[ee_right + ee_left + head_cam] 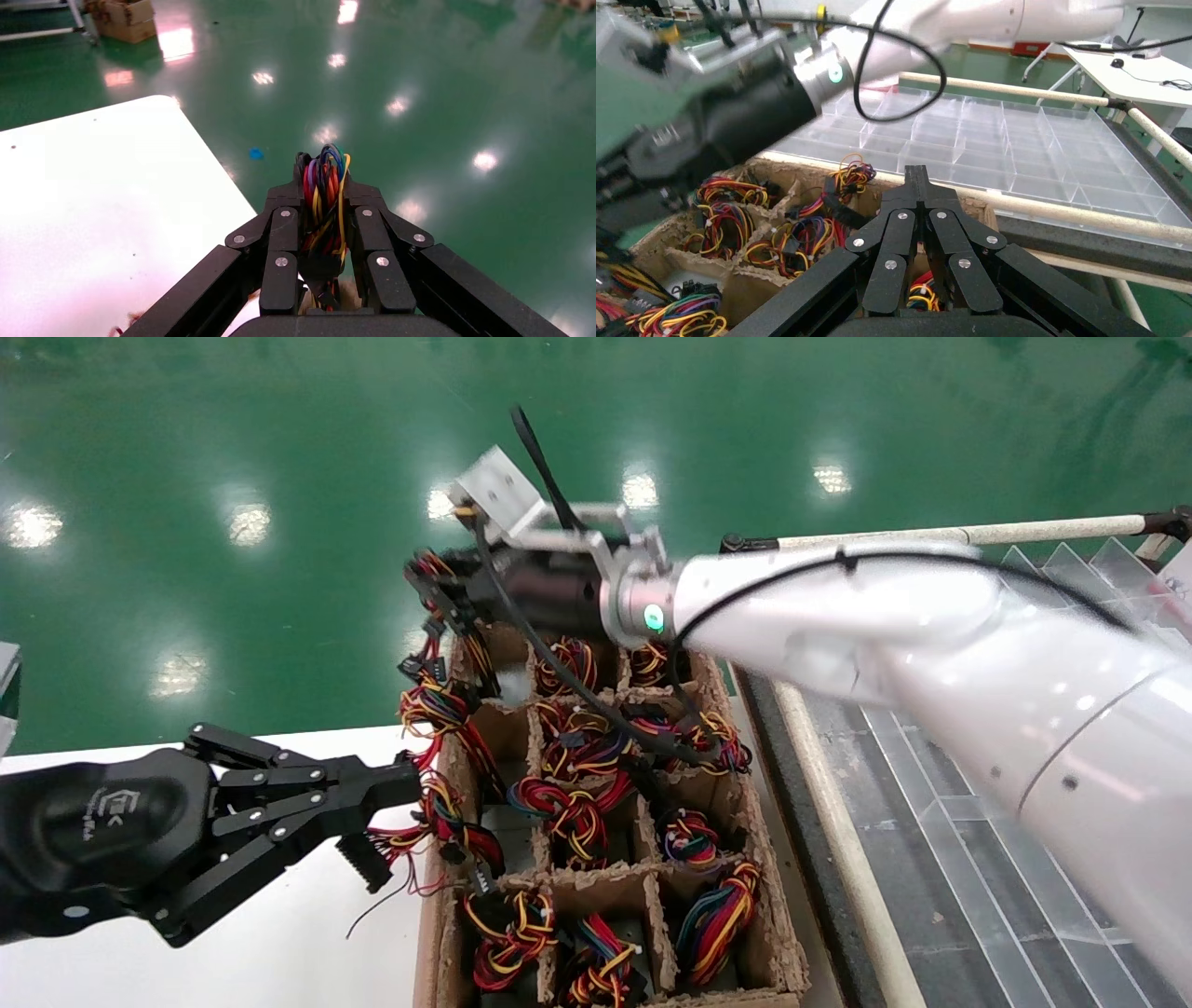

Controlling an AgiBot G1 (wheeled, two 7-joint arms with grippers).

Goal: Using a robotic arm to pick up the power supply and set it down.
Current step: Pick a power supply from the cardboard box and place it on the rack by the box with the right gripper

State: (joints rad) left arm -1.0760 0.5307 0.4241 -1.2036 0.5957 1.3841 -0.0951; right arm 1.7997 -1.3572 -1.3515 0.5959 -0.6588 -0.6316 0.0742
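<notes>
Clamping wire bundle [322, 184], right gripper [322, 188] fingers [284, 232]

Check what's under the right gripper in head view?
Wires hang from the right gripper over the cardboard tray's far-left cells, which hold more wire bundles. The gripper is shut on wires. No power supply body is visible.

Glossy white right arm [978, 654], black cable, silver wrist with green light; black screw-studded linked jaws

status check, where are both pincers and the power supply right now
Right pincer shut on wire bundle, raised over cardboard tray. Left pincer shut, empty, beside tray on white table. Power supply body not visible. Wires dangling onto tray.
</notes>
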